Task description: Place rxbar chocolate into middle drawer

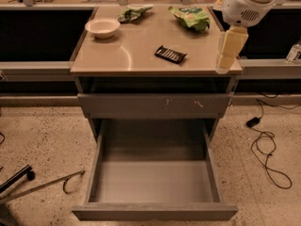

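Observation:
The rxbar chocolate (170, 54) is a small flat black bar lying on the tan countertop (117, 55), right of centre. The middle drawer (154, 212) is pulled wide open below, with a bare grey floor and nothing in it. My gripper (227, 55) is the cream-coloured end of the white arm, hanging over the counter's right front corner. It is to the right of the bar, apart from it, and I see nothing in it.
A white bowl (102, 27) sits at the counter's back left. Two green snack bags (193, 17) (133, 12) lie at the back. A shut drawer front with pale scratches (155, 105) is above the open drawer. A black cable (265, 145) lies on the floor at right, and a metal leg (37, 187) at left.

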You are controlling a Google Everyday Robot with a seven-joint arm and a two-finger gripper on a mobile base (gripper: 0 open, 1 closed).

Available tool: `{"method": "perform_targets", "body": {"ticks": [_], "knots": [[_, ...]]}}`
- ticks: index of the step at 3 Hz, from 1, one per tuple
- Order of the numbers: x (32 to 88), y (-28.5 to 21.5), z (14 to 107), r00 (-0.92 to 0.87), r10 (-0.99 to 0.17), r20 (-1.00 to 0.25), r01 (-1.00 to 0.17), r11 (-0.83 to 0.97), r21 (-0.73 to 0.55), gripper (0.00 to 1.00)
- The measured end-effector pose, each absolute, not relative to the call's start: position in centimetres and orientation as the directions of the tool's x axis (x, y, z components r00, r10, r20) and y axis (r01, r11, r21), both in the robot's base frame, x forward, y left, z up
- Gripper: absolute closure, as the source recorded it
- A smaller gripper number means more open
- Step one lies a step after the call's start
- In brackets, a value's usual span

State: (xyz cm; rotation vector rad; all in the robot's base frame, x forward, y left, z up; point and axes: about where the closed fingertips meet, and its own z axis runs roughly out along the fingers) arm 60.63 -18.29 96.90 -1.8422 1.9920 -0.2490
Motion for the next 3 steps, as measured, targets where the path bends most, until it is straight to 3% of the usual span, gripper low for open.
{"method": "perform_targets", "body": {"ticks": [3], "knots": [[65.3, -15.5, 96.3, 0.025, -0.982, -0.19, -0.904, 0.059, -0.424, 0.0]]}}
